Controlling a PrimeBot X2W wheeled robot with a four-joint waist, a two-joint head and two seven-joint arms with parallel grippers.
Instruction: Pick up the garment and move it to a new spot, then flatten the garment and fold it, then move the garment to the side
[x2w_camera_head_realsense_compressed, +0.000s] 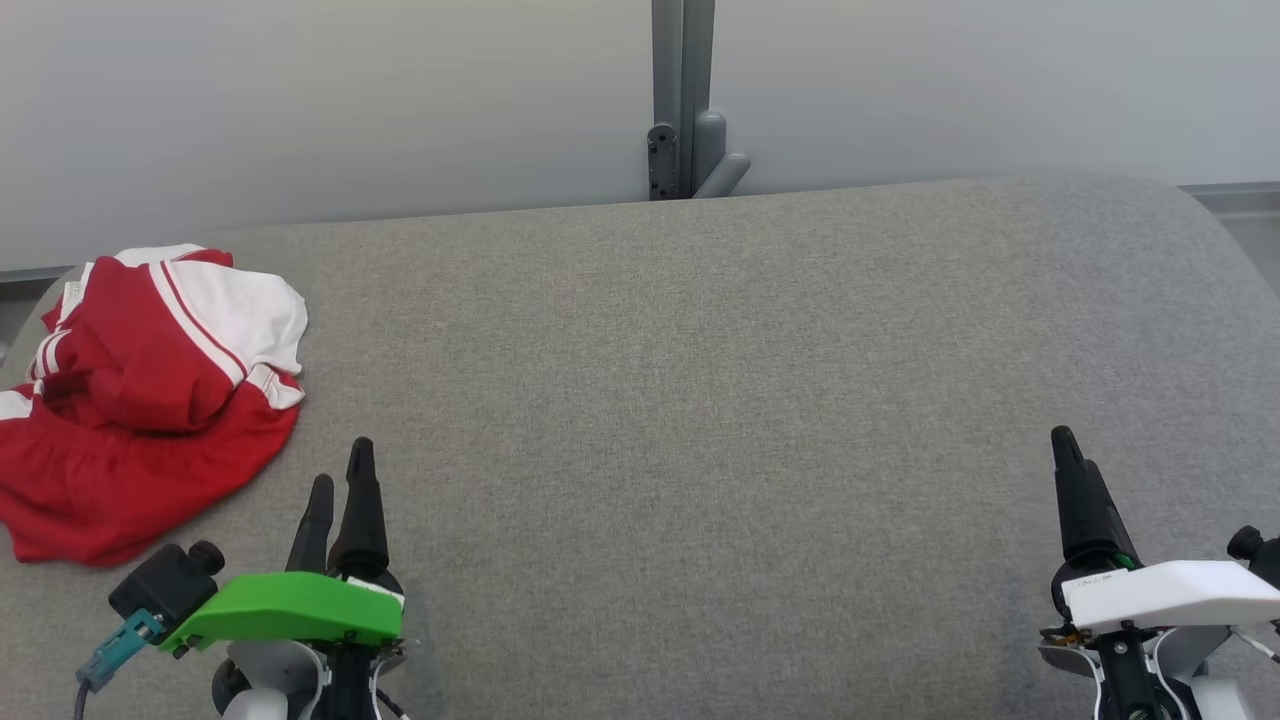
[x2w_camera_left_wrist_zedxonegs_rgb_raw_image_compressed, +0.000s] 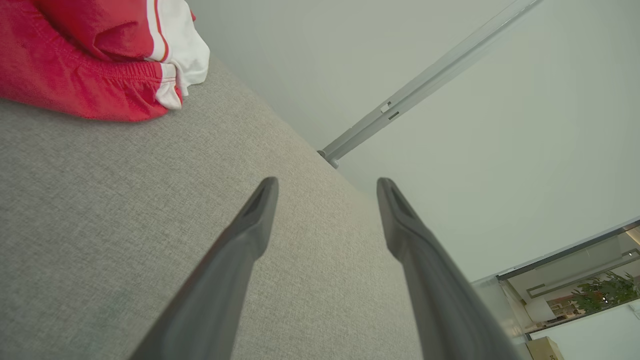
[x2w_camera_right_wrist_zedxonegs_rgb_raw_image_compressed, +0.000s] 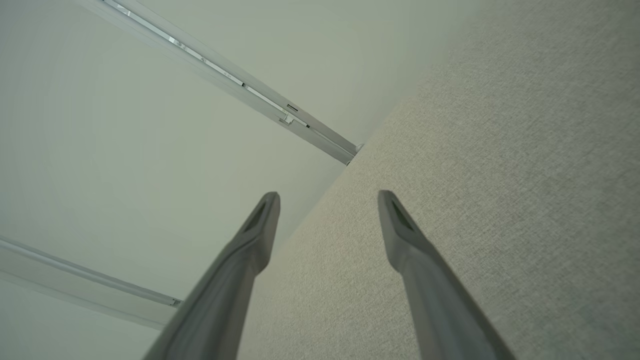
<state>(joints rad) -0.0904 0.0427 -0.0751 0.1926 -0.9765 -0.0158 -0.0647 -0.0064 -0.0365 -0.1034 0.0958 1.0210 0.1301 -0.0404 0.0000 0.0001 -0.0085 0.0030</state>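
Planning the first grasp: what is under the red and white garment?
The garment lies crumpled on the grey fabric surface. Whether anything sits beneath its folds cannot be seen.

Cloth garment & rough matt fabric surface

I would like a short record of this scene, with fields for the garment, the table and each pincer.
garment: red and white, crumpled in a heap
garment place: far left of the grey table
left pincer: open, empty, near the garment but not touching it
right pincer: open, empty, at the table's right side
background: grey post behind the table's far edge
task stage: garment not yet flattened or folded
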